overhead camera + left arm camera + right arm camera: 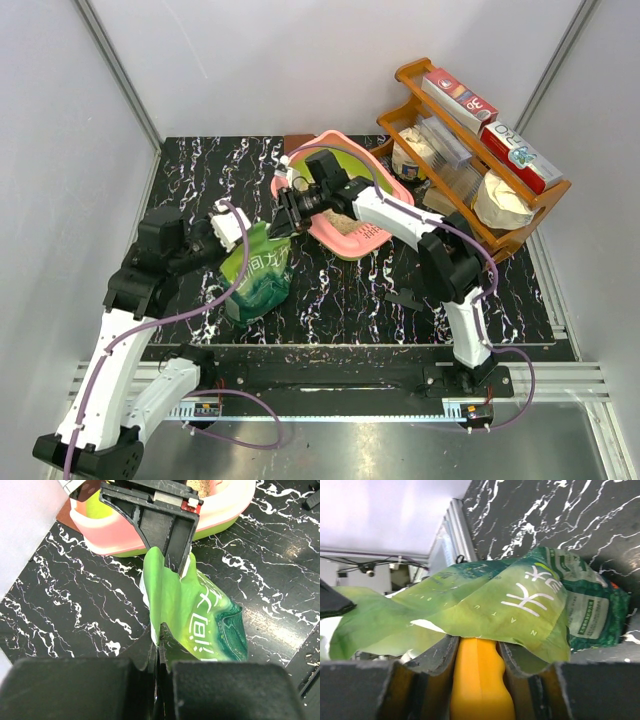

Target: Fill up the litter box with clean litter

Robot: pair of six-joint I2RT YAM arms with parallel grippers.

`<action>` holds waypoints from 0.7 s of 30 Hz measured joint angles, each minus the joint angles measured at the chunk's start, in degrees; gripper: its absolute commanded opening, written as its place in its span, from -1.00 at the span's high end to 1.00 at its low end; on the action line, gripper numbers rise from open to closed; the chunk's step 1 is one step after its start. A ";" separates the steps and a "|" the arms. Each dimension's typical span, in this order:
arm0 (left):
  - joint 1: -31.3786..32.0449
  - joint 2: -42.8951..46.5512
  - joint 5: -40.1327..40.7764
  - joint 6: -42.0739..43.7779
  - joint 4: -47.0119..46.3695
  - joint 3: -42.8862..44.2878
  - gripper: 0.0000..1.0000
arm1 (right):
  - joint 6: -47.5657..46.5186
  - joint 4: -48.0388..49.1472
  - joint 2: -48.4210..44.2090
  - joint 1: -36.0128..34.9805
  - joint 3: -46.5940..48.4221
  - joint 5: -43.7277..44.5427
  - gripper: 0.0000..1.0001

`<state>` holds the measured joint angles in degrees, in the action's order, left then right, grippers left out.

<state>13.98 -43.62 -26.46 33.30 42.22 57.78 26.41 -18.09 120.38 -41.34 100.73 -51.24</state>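
1. While clamping crinkled green plastic bag [200, 615] in left jaws, risks slippage.
2. Grasps yellow-orange plastic cutter [480, 680] in right jaws; may snag bag.
3. Could spill beige sandy litter [342, 217] short of pink-lime plastic litter box [352, 242] just behind.

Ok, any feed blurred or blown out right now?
Top external: sharp, evenly lit. Left wrist: bag crisp, left fingers blurred, wall washed out. Right wrist: right fingers and cutter soft, bright wall overexposed.
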 measured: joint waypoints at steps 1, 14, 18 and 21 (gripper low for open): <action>0.00 -0.33 0.11 0.72 0.57 0.48 0.96 | 1.33 0.79 0.31 0.35 -0.02 -1.29 1.00; 0.46 -1.44 3.13 7.41 8.09 5.03 0.95 | 17.62 7.58 0.68 8.33 -1.97 -11.74 1.00; 0.87 -1.44 3.10 7.37 8.37 5.03 0.94 | 25.53 13.46 0.68 10.62 -4.44 -14.56 1.00; 0.87 -1.44 3.13 7.32 8.35 5.03 0.94 | 30.01 17.55 0.68 10.97 -6.14 -15.67 1.00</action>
<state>14.85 -45.06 -23.33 40.62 50.57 62.81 56.42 -0.54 121.05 -30.37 94.59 -66.92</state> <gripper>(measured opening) 0.028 0.338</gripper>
